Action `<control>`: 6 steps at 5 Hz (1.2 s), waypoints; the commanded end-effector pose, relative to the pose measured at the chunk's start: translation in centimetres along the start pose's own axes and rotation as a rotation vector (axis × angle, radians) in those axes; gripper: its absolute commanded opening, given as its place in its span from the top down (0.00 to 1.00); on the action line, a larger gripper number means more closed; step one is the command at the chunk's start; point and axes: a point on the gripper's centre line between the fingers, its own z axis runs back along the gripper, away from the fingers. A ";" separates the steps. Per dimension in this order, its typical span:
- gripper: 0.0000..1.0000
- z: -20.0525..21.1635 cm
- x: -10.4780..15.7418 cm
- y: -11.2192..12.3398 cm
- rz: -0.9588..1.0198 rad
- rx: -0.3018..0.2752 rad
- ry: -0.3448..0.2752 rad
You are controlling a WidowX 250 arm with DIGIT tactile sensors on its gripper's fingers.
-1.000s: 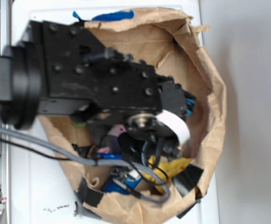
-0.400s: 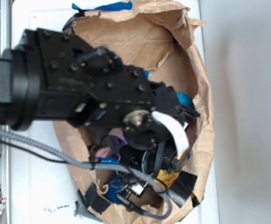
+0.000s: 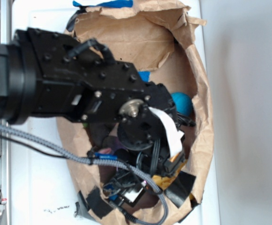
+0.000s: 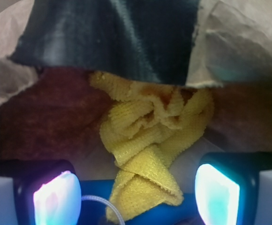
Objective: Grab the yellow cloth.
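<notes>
- White table (image 3: 42,187) carries a torn brown paper bag (image 3: 201,140), and we reach down into it.
- Our claw (image 4: 136,190) stands apart, fingers (image 4: 56,199) on either side of the yellow cloth (image 4: 147,136), which lies bunched between and just ahead of them.
- Beyond the cloth we see black tape (image 4: 122,42) on the bag wall.
- A blue ball (image 3: 182,103) sits off to one side.

- The arm (image 3: 79,89) reaches from the left over the bag (image 3: 199,140), which lies on the table (image 3: 37,187).
- The gripper (image 4: 136,192) is inside the bag, jaws spread, one on each side of the cloth (image 4: 147,140).
- The cloth lies against the bag wall.
- The ball (image 3: 182,103) lies in the bag, right of the arm.
</notes>
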 end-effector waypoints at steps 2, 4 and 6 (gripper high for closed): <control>0.00 1.2 0.7 -0.2 -0.027 0.019 -0.028; 0.00 -2.9 1.8 -0.9 -0.087 0.059 -0.002; 0.00 -4.1 1.9 -0.7 -0.090 0.054 0.014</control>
